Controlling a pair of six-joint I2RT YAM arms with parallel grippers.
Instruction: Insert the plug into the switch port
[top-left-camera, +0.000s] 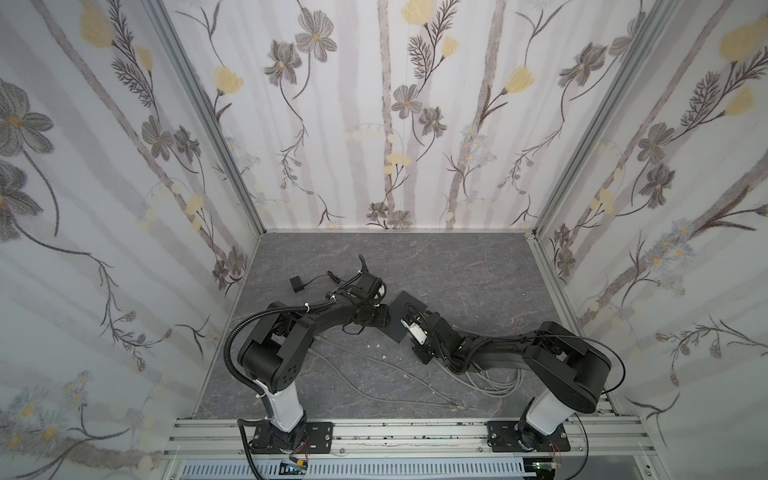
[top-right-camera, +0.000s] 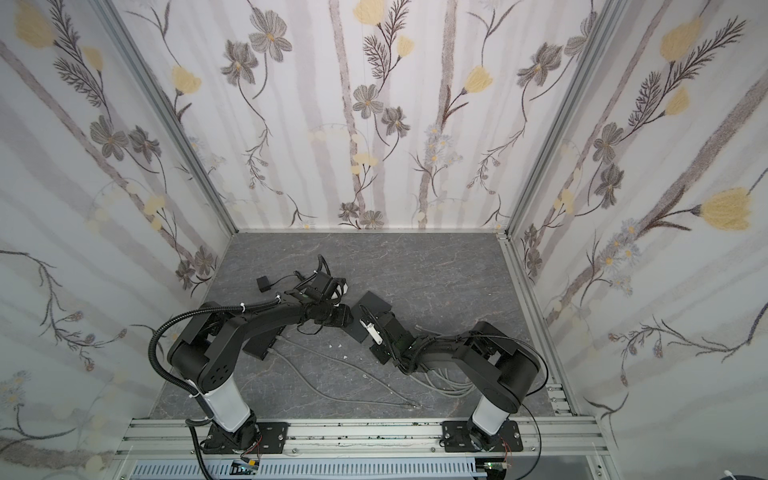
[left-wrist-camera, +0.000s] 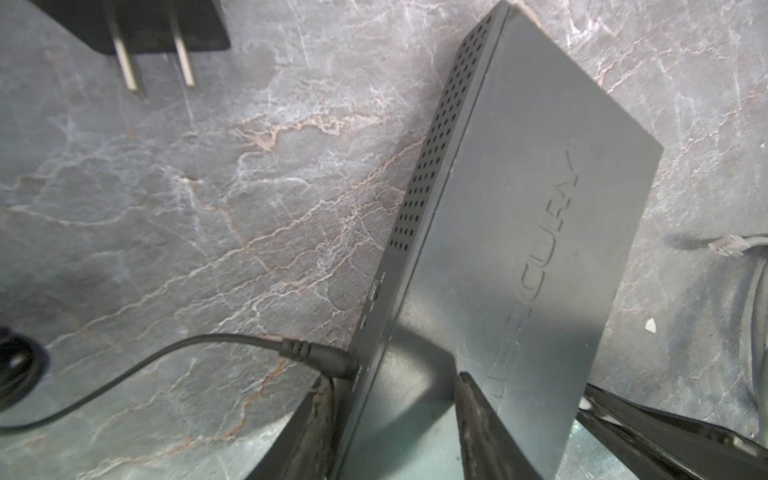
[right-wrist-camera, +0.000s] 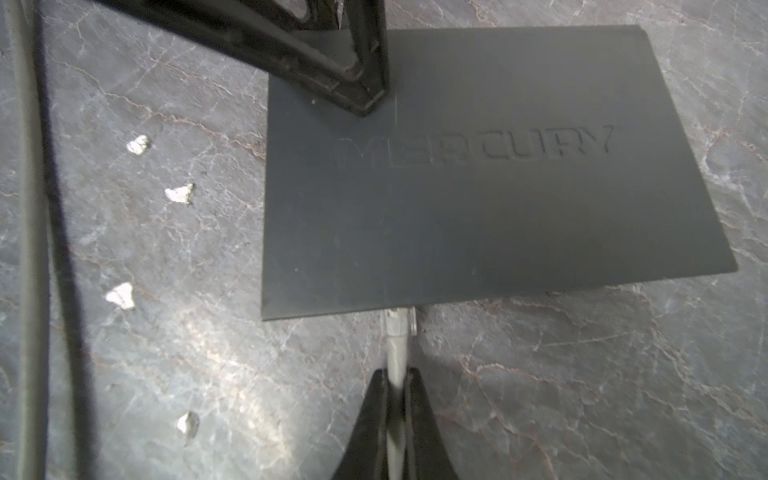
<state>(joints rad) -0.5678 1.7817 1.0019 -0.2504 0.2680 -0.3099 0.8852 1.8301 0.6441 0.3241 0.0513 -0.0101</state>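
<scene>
Your right gripper (right-wrist-camera: 397, 386) pinches the grey cable (right-wrist-camera: 397, 349) just behind the clear plug (right-wrist-camera: 399, 322), which sits at the edge of the MERCURY switch (right-wrist-camera: 478, 208). Your left gripper (left-wrist-camera: 392, 378) hugs the switch's corner. Push crooked and the soft cable may bend, or the switch may slip away.

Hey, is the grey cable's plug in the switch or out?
Cannot tell whether seated: the plug on the grey cable goes under the switch edge, clear body partly outside, port face hidden.
</scene>
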